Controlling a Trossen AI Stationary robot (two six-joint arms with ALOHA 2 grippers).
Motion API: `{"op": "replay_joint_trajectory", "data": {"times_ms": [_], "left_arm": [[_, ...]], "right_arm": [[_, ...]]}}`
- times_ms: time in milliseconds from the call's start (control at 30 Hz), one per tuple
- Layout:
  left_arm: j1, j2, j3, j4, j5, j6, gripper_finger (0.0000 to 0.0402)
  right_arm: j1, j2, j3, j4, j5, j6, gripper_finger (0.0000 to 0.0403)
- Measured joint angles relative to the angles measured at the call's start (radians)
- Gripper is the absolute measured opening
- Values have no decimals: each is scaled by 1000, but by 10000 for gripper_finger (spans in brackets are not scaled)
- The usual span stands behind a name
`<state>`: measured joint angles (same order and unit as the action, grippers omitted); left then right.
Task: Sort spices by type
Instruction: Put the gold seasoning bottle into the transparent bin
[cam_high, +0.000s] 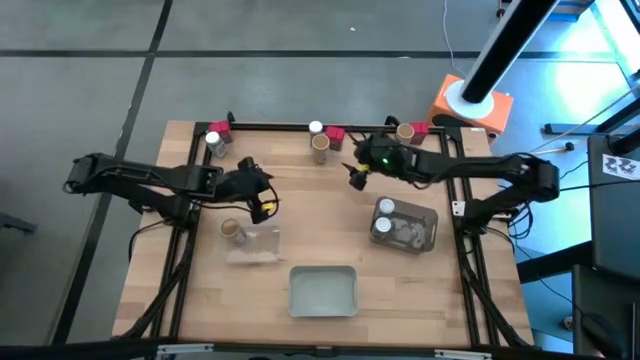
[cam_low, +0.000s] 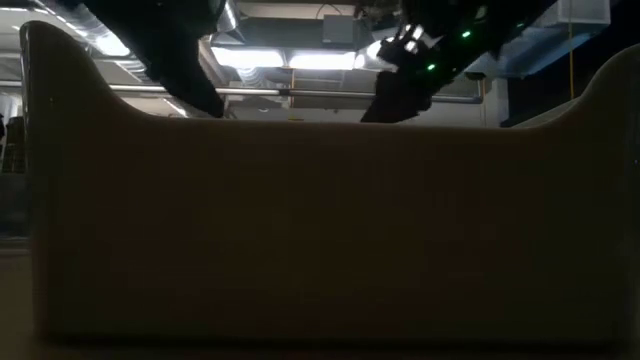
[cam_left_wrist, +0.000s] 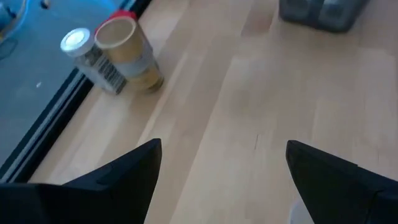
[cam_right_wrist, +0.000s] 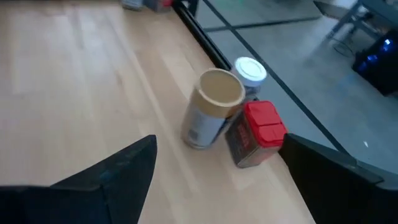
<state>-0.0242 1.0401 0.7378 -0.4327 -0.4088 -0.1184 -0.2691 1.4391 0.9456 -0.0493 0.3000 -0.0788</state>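
Observation:
Spices stand upright in small groups along the table's far edge. The middle group is a tan cylinder, a white-lidded jar and a red-topped container. My right gripper hangs open above the table just to the near right of this group, which its wrist view shows as cylinder, jar and red top. My left gripper hangs open over the table's left middle. It also faces that cylinder and jar. Neither gripper holds anything.
A clear tray at the left holds one tan cylinder. A grey tray at the right holds two white-lidded jars. A third tray lies near the front edge. More spices stand far left and far right. In the low view a tray wall blocks the table.

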Motion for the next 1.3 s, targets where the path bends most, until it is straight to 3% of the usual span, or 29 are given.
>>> {"op": "replay_joint_trajectory", "data": {"times_ms": [200,600,1300], "left_arm": [[0,0,-90,188,-2,42,327],[0,4,-93,190,-2,37,327],[0,4,-93,191,-3,36,327]], "right_arm": [[-71,135,117,-4,-94,3,347],[-153,366,325,4,-202,2,347],[-159,515,345,111,-179,15,347]]}}
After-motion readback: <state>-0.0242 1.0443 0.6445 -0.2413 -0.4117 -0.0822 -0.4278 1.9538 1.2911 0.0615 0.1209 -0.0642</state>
